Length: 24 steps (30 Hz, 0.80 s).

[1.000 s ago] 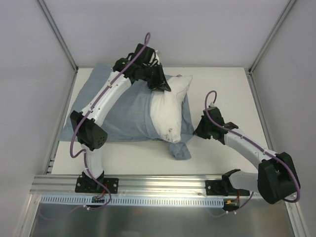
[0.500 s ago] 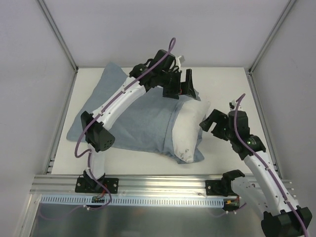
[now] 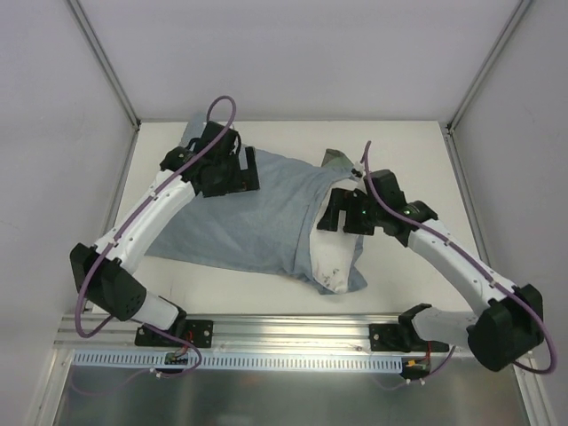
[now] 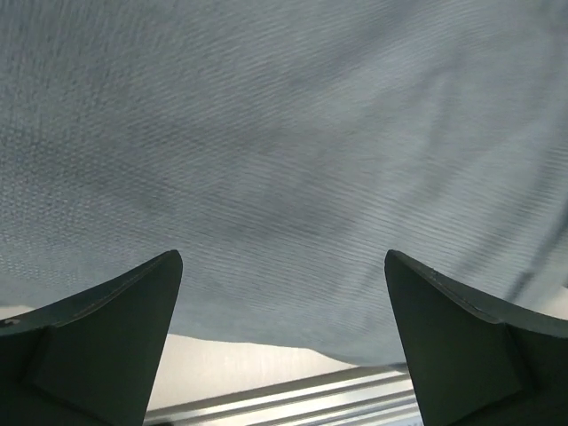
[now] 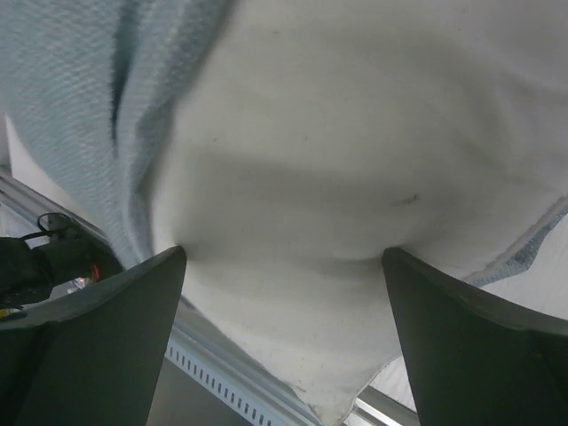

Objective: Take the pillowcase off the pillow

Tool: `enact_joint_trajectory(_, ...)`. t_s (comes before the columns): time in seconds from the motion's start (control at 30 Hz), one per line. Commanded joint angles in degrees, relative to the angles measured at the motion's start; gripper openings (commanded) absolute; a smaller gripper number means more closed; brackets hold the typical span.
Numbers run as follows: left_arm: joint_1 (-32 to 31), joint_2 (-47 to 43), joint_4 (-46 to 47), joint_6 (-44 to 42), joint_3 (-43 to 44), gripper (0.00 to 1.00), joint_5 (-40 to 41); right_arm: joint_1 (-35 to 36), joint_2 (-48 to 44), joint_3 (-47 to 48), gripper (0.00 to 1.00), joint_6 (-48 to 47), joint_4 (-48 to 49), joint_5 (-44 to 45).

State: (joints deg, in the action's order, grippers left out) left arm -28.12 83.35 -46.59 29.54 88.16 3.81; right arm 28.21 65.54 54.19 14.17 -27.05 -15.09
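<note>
The pillowcase (image 3: pixel 253 222) lies blue-grey face up across the table, with an olive corner turned up at the far right (image 3: pixel 335 158). The off-white pillow (image 3: pixel 337 259) sticks out of its right end. My left gripper (image 3: pixel 248 169) hovers over the pillowcase's far left part. Its jaws are open with nothing between them, and blue-grey cloth (image 4: pixel 284 133) fills the left wrist view. My right gripper (image 3: pixel 335 216) is open over the bare end of the pillow (image 5: pixel 355 160). Its fingertips (image 5: pixel 169 266) touch the white fabric, which bulges between them.
The white table (image 3: pixel 408 160) is fenced by metal posts and pale walls at the back and sides. An aluminium rail (image 3: pixel 293 330) runs along the near edge, carrying both arm bases. That same rail (image 4: pixel 293 395) shows below the cloth's edge in the left wrist view.
Both grippers have opened. The lifted pillow and pillowcase have sunk flat onto the table. My left gripper has swung left along the cloth; my right gripper has risen over the pillow's bare end.
</note>
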Motion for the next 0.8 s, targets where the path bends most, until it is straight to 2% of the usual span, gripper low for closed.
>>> enact_joint_trajectory(0.0,1.75,1.45,-0.79,1.48,-6.40,0.99,4.72,1.41,5.81,-0.41,0.93,1.47,1.81,2.61)
enact_joint_trajectory(0.07,2.01,2.78,-0.61,1.49,-8.00,0.96,4.10,2.11,8.45,1.34,0.77,1.56,1.65,2.96)
enact_joint_trajectory(0.1,2.02,4.26,-0.44,1.49,-8.18,0.90,3.92,2.20,8.55,3.35,0.42,1.30,1.82,3.22)
enact_joint_trajectory(0.13,2.10,4.97,-0.43,1.40,-8.09,0.73,3.66,2.20,8.55,4.42,0.22,1.29,1.65,3.66)
enact_joint_trajectory(0.17,2.10,6.28,-0.35,1.31,-7.48,0.60,2.87,2.12,8.21,5.65,0.06,0.95,1.39,4.36)
enact_joint_trajectory(0.2,2.28,6.73,-0.43,1.48,-7.04,0.46,2.60,2.12,7.85,9.66,0.01,0.25,-0.79,5.41)
enact_joint_trajectory(0.23,2.45,7.17,-0.43,1.57,-6.51,0.18,2.60,2.03,7.68,12.31,0.01,-0.63,-2.21,6.03)
enact_joint_trajectory(0.3,3.76,7.00,-0.70,2.79,-5.28,0.00,3.57,1.33,6.54,20.72,0.01,-2.91,-7.20,7.61)
enact_joint_trajectory(0.5,13.25,1.65,-0.70,5.53,-6.07,0.00,0.67,-4.37,-3.29,31.23,0.01,-3.01,-14.06,11.21)
enact_joint_trajectory(0.63,22.55,-3.01,-1.74,5.79,-5.20,0.00,0.58,-13.94,-13.74,30.27,0.01,-3.18,-18.20,13.50)
enact_joint_trajectory(0.77,26.19,-3.02,-2.54,6.23,-2.65,0.00,-1.26,-16.69,-17.36,27.30,0.01,-4.33,-26.20,17.81)
